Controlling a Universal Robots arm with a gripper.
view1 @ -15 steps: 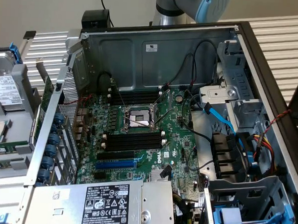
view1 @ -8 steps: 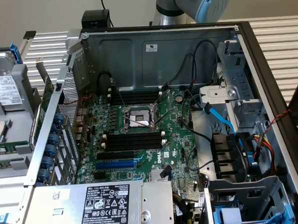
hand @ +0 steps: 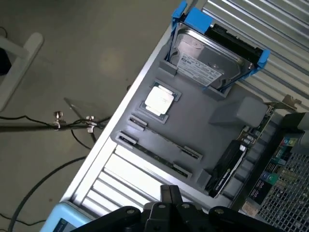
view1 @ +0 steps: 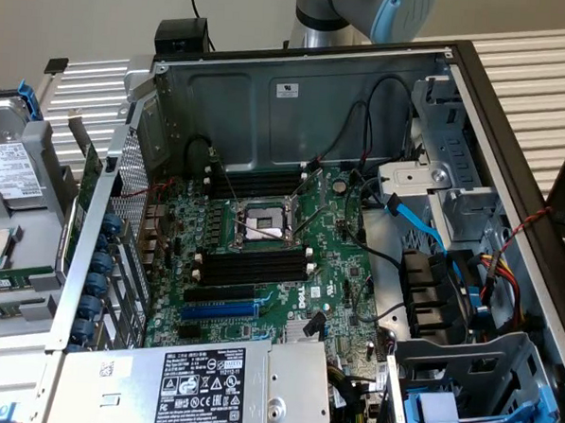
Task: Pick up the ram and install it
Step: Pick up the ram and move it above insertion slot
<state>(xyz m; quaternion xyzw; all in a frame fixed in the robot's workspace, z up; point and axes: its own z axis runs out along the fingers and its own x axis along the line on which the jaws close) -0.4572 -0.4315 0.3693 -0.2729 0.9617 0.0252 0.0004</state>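
The ram (hand: 155, 153) looks like a long thin dark strip standing on edge in a groove of the grey parts tray (hand: 193, 130). My gripper (hand: 170, 192) hangs above the tray's near edge, a short way off the strip, its black fingers shut together with nothing between them. In the exterior view the same tray (view1: 5, 254) sits left of the open computer case, with green board edges (view1: 14, 279) along it. On the motherboard (view1: 341, 262), black empty memory slots (view1: 251, 265) lie beside the CPU socket (view1: 261, 222).
A hard drive (hand: 205, 60) in a blue bracket and a square processor chip (hand: 159, 99) rest on the tray, with a black card (hand: 227, 166) at its end. A blue expansion slot (view1: 219, 310), the power supply (view1: 197, 387), loose cables (view1: 415, 223) and drive cages crowd the case.
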